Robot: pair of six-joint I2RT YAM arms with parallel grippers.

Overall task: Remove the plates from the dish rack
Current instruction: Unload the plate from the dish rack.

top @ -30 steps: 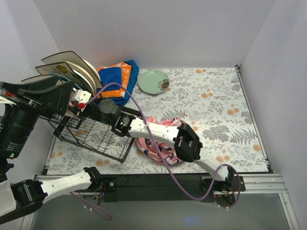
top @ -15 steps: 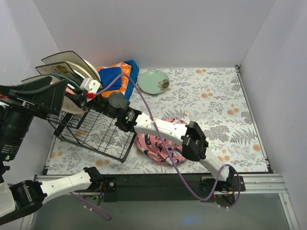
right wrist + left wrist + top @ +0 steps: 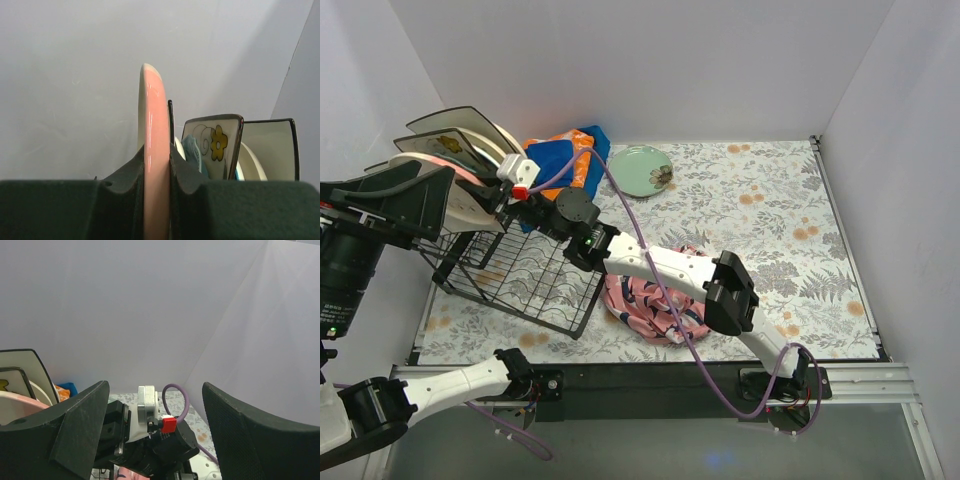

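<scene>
The rack [image 3: 525,278] sits left on the surface [image 3: 770,230], plates [image 3: 455,140] upright at its far end. Cloths [image 3: 565,155] lie behind it, a lone plate [image 3: 640,170] to their right, a crumpled cloth [image 3: 645,300] right of the rack.

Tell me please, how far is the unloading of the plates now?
Done: one mint green plate lies flat on the table. In hand: the right gripper is shut on the rim of the cream-and-pink plate at the dish rack; the left gripper hangs open, empty. Left: several plates stand upright in the rack.
</scene>
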